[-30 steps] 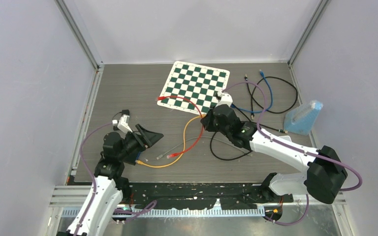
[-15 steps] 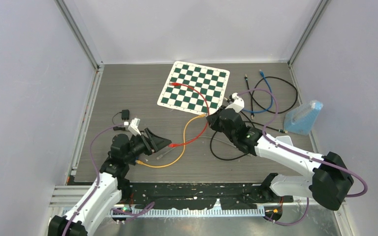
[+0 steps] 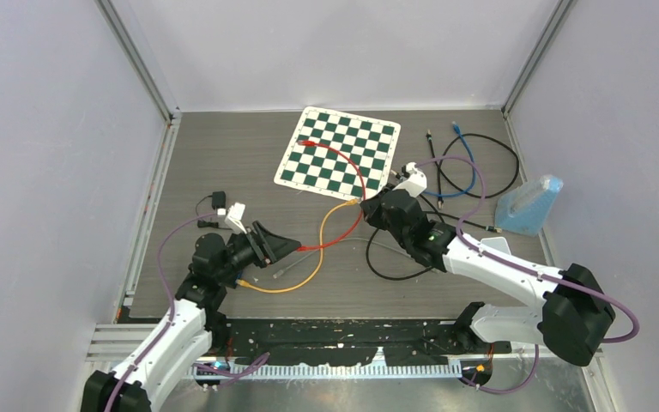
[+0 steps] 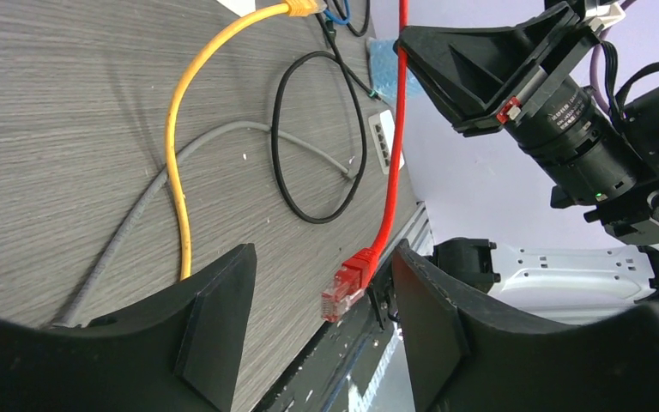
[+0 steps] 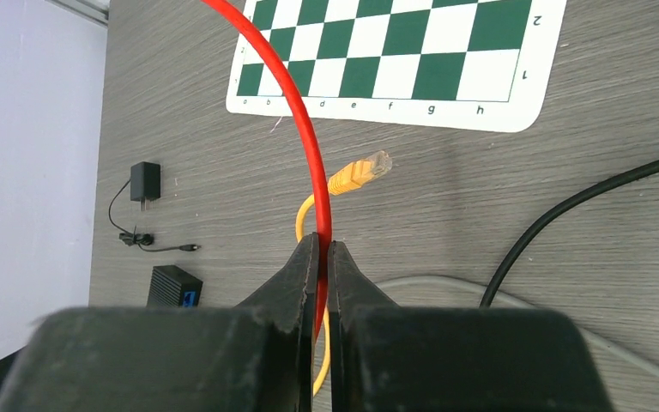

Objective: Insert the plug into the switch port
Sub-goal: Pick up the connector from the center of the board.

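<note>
- Right now the right gripper is pinching its jaws together on the red cable partway along its length. It is holding that stretch above the table, just off the near-right corner of the chessboard mat.
- The left gripper is standing with its jaws apart around the red plug. The plug is dangling at the cable's free end, toward the table's near edge and left of the middle.
- Neither finger appears to be pressing on the plug, which is hanging closer to one finger than the other.
- A small white box with a row of ports is lying further toward the right arm. It is probably the switch, though the angle is too oblique to be sure.
- Judging from this, the plug is being passed to the left gripper and nothing is going into a port yet.
- The loose plug could be swinging as the jaws come in. A crooked catch would leave it skewed against the port, or pressing on its latch.
- Any tug from the right gripper would be dragging the plug out from between the open fingers.
- The yellow cable, grey cable and black cable are lying across the path to the box and could be snagging the red cable.
- The box looks light, so it may be sliding away under a push unless something is bracing it.
</note>
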Tool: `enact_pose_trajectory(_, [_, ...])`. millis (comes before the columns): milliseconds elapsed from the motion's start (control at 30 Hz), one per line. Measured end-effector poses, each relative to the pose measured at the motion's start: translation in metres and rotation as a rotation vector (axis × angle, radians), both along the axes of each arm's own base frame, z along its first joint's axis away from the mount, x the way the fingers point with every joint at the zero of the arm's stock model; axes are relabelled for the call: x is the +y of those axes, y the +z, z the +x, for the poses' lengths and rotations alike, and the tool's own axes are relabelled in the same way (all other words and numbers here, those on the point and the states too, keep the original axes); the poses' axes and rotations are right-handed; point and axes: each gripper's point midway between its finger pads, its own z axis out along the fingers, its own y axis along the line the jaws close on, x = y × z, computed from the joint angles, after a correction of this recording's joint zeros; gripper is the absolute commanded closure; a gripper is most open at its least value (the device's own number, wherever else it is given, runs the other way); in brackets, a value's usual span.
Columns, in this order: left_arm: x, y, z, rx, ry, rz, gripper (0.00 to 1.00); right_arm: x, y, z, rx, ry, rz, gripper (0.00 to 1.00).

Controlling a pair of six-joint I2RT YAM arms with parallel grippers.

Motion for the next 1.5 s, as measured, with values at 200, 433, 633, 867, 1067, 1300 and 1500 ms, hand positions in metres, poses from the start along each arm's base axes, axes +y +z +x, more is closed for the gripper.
enact_pose_trajectory(200, [-0.003, -0.001, 0.000, 0.006, -0.016, -0.006, 0.67, -0.001, -0.005, 0.001, 0.013, -0.013, 0.006, 0.95])
enact_pose_trajectory(433, [-0.004, 0.001, -0.001, 0.009, -0.021, -0.015, 0.94, -0.008, -0.025, -0.004, 0.047, -0.027, -0.004, 0.93])
enact_pose_trajectory(633, [-0.007, -0.002, 0.000, 0.044, -0.040, 0.006, 1.00, -0.011, -0.033, -0.016, 0.043, 0.033, -0.027, 0.85])
enact_pose_trajectory(867, [-0.012, 0.000, 0.000, 0.086, -0.087, 0.016, 1.00, -0.015, 0.001, -0.032, -0.074, 0.159, -0.055, 0.60])
enact_pose_trajectory(1067, [-0.016, 0.002, -0.001, 0.111, -0.128, 0.035, 1.00, -0.011, 0.014, -0.048, -0.176, 0.349, -0.165, 0.52])
enact_pose_trajectory(1300, [-0.020, 0.005, -0.006, 0.114, -0.186, 0.038, 1.00, 0.035, 0.029, -0.068, -0.397, 0.709, -0.214, 0.40])
enact_pose_trajectory(1500, [-0.019, 0.003, -0.008, 0.138, -0.206, 0.041, 1.00, 0.086, 0.008, -0.083, -0.550, 0.982, -0.238, 0.39])
